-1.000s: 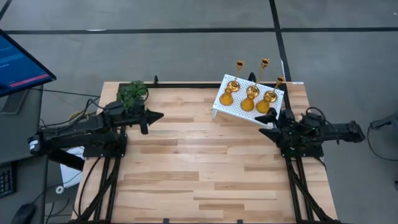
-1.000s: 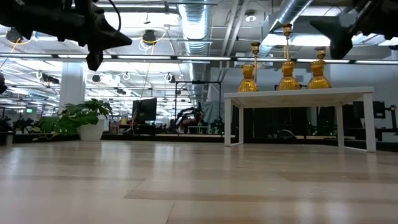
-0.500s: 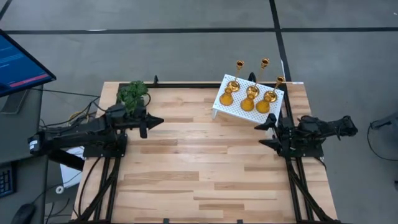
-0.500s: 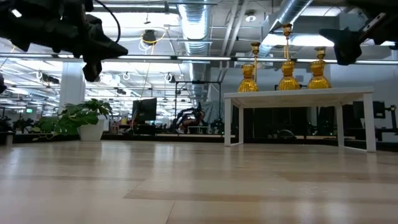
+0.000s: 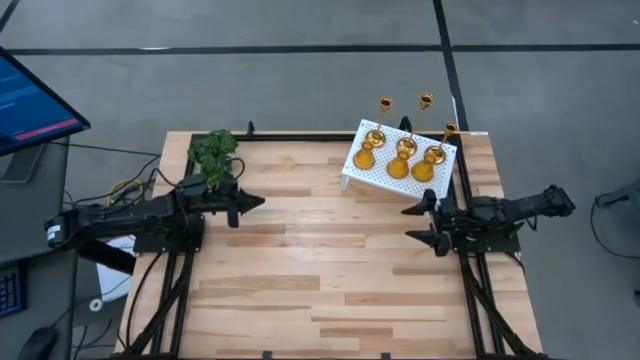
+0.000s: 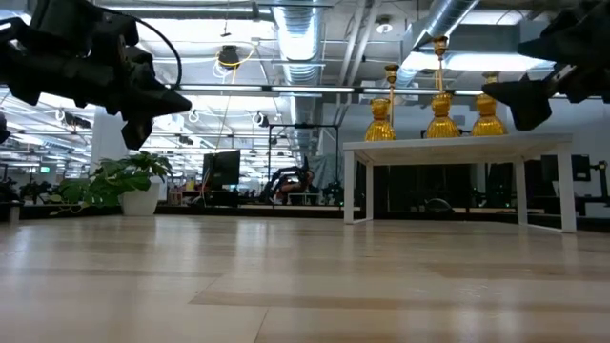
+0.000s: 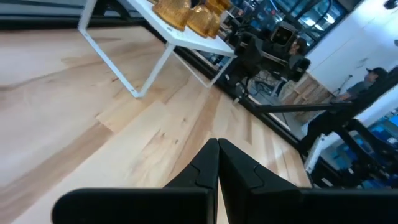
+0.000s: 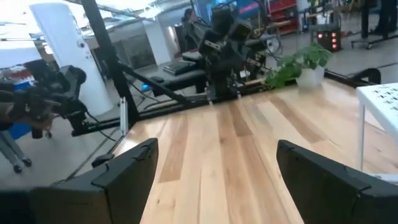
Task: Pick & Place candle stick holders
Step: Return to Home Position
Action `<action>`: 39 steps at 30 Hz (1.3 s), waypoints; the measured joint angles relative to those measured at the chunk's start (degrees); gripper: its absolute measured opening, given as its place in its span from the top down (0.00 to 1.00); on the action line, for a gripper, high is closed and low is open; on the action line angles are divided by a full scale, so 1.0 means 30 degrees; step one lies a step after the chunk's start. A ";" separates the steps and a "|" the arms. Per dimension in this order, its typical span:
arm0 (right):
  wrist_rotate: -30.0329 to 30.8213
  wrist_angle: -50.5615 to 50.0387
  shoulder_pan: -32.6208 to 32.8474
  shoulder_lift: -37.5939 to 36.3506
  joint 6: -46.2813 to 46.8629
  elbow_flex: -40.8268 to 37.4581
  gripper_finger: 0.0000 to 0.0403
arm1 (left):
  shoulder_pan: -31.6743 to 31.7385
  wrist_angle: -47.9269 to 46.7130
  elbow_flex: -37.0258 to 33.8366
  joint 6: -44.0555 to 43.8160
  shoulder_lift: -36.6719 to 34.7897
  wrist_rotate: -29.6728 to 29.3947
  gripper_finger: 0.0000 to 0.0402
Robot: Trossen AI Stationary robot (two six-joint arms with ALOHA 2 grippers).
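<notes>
The candle stick holders (image 5: 400,150) stand on the white stand (image 5: 380,179), seemingly in two rows of three. Near the stand hovers the right gripper (image 5: 408,225), fingers spread and empty. The left gripper (image 5: 255,199) is well apart from it, fingers pressed together.

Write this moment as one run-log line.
holders: six on stand | left gripper: shut, empty, near plant | right gripper: open, empty, near stand

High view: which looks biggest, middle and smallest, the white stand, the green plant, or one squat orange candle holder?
1. white stand
2. green plant
3. leftmost squat orange candle holder, clearly the smallest
</notes>
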 joint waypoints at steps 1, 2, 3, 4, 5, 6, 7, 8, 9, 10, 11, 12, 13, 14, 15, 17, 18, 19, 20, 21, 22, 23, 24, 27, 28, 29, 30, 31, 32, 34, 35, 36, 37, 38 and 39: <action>-0.0001 0.0002 -0.0007 -0.0008 0.0038 0.0009 0.21 | 0.0000 0.0042 0.0000 0.0021 0.0084 -0.0209 0.98; 0.0075 -0.0012 -0.0027 0.0126 0.0057 0.0015 0.21 | 0.0003 -0.0003 0.0000 0.0011 0.0143 -0.0358 0.98; 0.0155 -0.0018 -0.0027 0.0278 0.0057 0.0015 0.21 | 0.0007 -0.0002 0.0000 0.0000 0.0159 -0.0396 0.98; 0.0188 -0.0026 -0.0035 0.0377 0.0049 0.0015 0.21 | 0.0007 0.0012 0.0000 0.0007 0.0159 -0.0390 0.98; 0.0134 -0.0018 -0.0027 0.0438 0.0055 0.0015 0.21 | 0.0007 0.0009 0.0000 0.0002 0.0159 -0.0395 0.98; 0.0060 -0.0026 -0.0027 0.0518 0.0056 0.0015 0.21 | 0.0007 0.0006 0.0000 0.0007 0.0159 -0.0395 0.98; 0.0044 -0.0030 -0.0022 0.0584 0.0061 0.0015 0.21 | 0.0000 0.0006 0.0000 0.0007 0.0159 -0.0392 0.98; 0.0044 -0.0033 -0.0011 0.0638 0.0309 0.0015 0.21 | 0.0002 0.0008 0.0000 -0.0005 0.0159 -0.0392 0.98; 0.0033 -0.0040 0.0013 0.0721 0.1014 0.0015 0.21 | 0.0006 0.0035 0.0000 -0.0130 0.0159 -0.0395 0.98; 0.0029 -0.0055 0.0016 0.0797 0.1491 0.0015 0.21 | 0.0000 0.0109 0.0000 -0.0406 0.0159 -0.0387 0.98; 0.0029 -0.0055 0.0009 0.0837 0.1454 0.0015 0.21 | 0.0000 0.0165 0.0000 -0.0545 0.0159 -0.0394 0.98; 0.0037 -0.0055 0.0002 0.0908 0.1242 0.0015 0.21 | 0.0000 0.0212 0.0000 -0.0569 0.0159 -0.0395 0.98; 0.0069 -0.0055 0.0002 0.1026 0.0936 0.0022 0.21 | 0.0000 0.0292 0.0000 -0.0486 0.0153 -0.0393 0.98; 0.0267 -0.0048 0.0002 0.1113 0.0568 0.0015 0.22 | 0.0000 0.0416 0.0000 -0.0379 0.0151 -0.0396 0.98; 0.0495 -0.0026 -0.0024 0.1180 0.0181 0.0021 0.23 | 0.0000 0.0480 0.0000 -0.0287 0.0151 -0.0423 0.98; 0.1175 0.0048 -0.0190 0.1201 -0.0554 0.0015 0.24 | 0.0000 0.0472 0.0000 -0.0044 0.0151 -0.0673 0.98; 0.1410 0.0054 -0.0276 0.1188 -0.0623 0.0018 0.24 | 0.0000 0.0480 0.0000 -0.0018 0.0151 -0.0757 0.98; 0.1460 0.0054 -0.0360 0.1199 -0.0665 0.0022 0.25 | 0.0000 0.0481 0.0000 -0.0008 0.0151 -0.0766 0.98; 0.1472 0.0054 -0.0440 0.1199 -0.0665 0.0022 0.25 | 0.0000 0.0490 0.0000 -0.0008 0.0151 -0.0759 0.98; 0.1474 0.0057 -0.0526 0.1199 -0.0665 0.0022 0.25 | 0.0000 0.0514 0.0000 -0.0008 0.0151 -0.0759 0.98; 0.1473 0.0087 -0.0622 0.1191 -0.0664 0.0022 0.25 | 0.0000 0.0540 0.0000 -0.0032 0.0151 -0.0759 0.98; 0.1487 0.0105 -0.0722 0.1191 -0.0658 0.0022 0.25 | 0.0000 0.0563 0.0000 -0.0043 0.0151 -0.0759 0.98; 0.1508 0.0105 -0.0786 0.1184 -0.0625 0.0022 0.25 | 0.0000 0.0567 0.0000 -0.0043 0.0151 -0.0759 0.98; 0.1549 0.0187 -0.0752 0.1182 0.0121 0.0041 0.25 | 0.0000 0.0585 0.0000 -0.0044 0.0151 -0.0759 0.98; 0.1552 0.0200 -0.0745 0.1184 0.0246 0.0044 0.25 | 0.0000 0.0608 0.0000 -0.0044 0.0151 -0.0759 0.98; 0.1552 0.0159 -0.0749 0.1184 0.0260 0.0044 0.25 | 0.0000 0.0626 0.0000 -0.0044 0.0151 -0.0759 0.98; 0.1545 0.0135 -0.0750 0.1184 0.0244 0.0044 0.25 | 0.0000 0.0640 0.0000 -0.0035 0.0151 -0.0759 0.98; 0.1535 0.0123 -0.0757 0.1184 0.0117 0.0044 0.25 | 0.0000 0.0646 0.0000 0.0019 0.0151 -0.0759 0.98; 0.1475 0.0059 -0.0756 0.1184 -0.0076 0.0044 0.25 | 0.0000 0.0653 0.0000 0.0029 0.0151 -0.0759 0.98; 0.1187 -0.0018 -0.0749 0.1198 -0.0585 0.0036 0.27 | 0.0000 0.0673 0.0000 0.0018 0.0151 -0.0759 0.98; 0.0921 -0.0026 -0.0707 0.1212 -0.0890 0.0036 0.29 | 0.0000 0.0694 0.0000 0.0027 0.0151 -0.0759 0.98; 0.0612 -0.0026 -0.0665 0.1207 -0.1297 0.0032 0.32 | 0.0000 0.0698 0.0000 0.0066 0.0151 -0.0761 0.98; 0.0369 -0.0026 -0.0574 0.1206 -0.1691 0.0025 0.36 | 0.0000 0.0706 0.0000 0.0267 0.0151 -0.0768 0.98; 0.0110 -0.0029 -0.0485 0.1206 -0.2093 0.0022 0.40 | 0.0000 0.0706 0.0000 0.0723 0.0151 -0.0796 0.99; -0.0103 -0.0033 -0.0424 0.1206 -0.2559 0.0015 0.45 | 0.0000 0.0706 0.0000 0.1165 0.0151 -0.0825 0.99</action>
